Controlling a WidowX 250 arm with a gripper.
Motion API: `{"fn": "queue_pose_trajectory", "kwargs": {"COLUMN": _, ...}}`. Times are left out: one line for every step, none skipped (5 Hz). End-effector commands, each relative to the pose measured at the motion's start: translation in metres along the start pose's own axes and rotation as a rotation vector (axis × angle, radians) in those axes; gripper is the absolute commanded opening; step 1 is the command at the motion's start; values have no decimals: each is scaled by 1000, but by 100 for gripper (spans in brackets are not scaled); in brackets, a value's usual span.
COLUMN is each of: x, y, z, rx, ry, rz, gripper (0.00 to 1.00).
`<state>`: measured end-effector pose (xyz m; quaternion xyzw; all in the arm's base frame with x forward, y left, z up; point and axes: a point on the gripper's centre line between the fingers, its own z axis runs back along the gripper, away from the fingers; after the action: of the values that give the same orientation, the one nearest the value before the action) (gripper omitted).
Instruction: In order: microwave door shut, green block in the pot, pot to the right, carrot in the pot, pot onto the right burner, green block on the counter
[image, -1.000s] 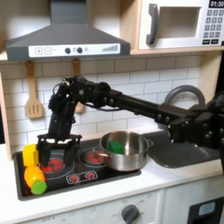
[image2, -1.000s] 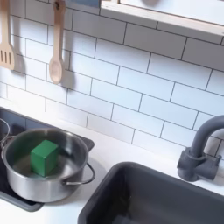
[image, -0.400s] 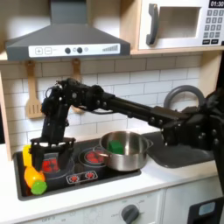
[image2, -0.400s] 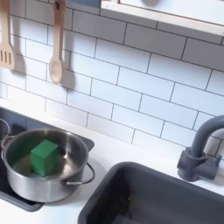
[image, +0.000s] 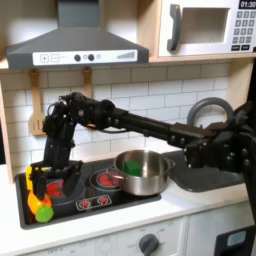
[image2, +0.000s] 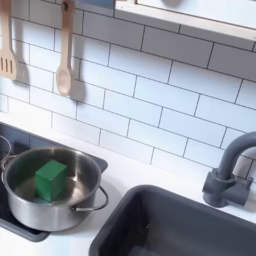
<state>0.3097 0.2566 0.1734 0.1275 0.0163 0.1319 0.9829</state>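
Gripper: down low at the cooktop's (image: 90, 205) left edge in the first exterior view, the gripper (image: 42, 188) sits right over the carrot (image: 41, 208); the jaws are too dark and small there, so whether they are spread or pinching cannot be told.
Carrot: at the cooktop's front-left corner, just under the gripper.
Pot (image: 141, 171): standing at the cooktop's right edge, next to the sink (image2: 190, 225).
Block: the green block (image2: 51, 179) sits inside the pot, visible in both exterior views.
Door: the microwave door (image: 199, 27) is up top and closed.
Counter (image: 190, 200): white, carrying cooktop and sink.
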Motion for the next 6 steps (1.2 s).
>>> {"fn": "queue_pose_trajectory", "kwargs": {"x": -3, "y": -2, "z": -9, "rx": -26, "ry": -6, "rz": -15, "gripper": 100}}
{"fn": "queue_pose_trajectory", "kwargs": {"x": 1, "y": -3, "z": -12, "rx": -19, "ry": -16, "rz": -33, "gripper": 100}}
{"fn": "queue_pose_trajectory", "kwargs": {"x": 4, "y": -7, "z": -14, "rx": -22, "ry": -26, "rz": -49, "gripper": 100}}
{"fn": "queue_pose_trajectory", "kwargs": {"x": 5, "y": -9, "z": -13, "rx": -25, "ry": -37, "rz": -64, "gripper": 100}}
{"fn": "queue_pose_trajectory", "kwargs": {"x": 3, "y": -9, "z": -17, "rx": -35, "ry": -27, "rz": -62, "gripper": 100}}
{"fn": "queue_pose_trajectory", "kwargs": {"x": 3, "y": -9, "z": -17, "rx": -55, "ry": -26, "rz": -50, "gripper": 100}}
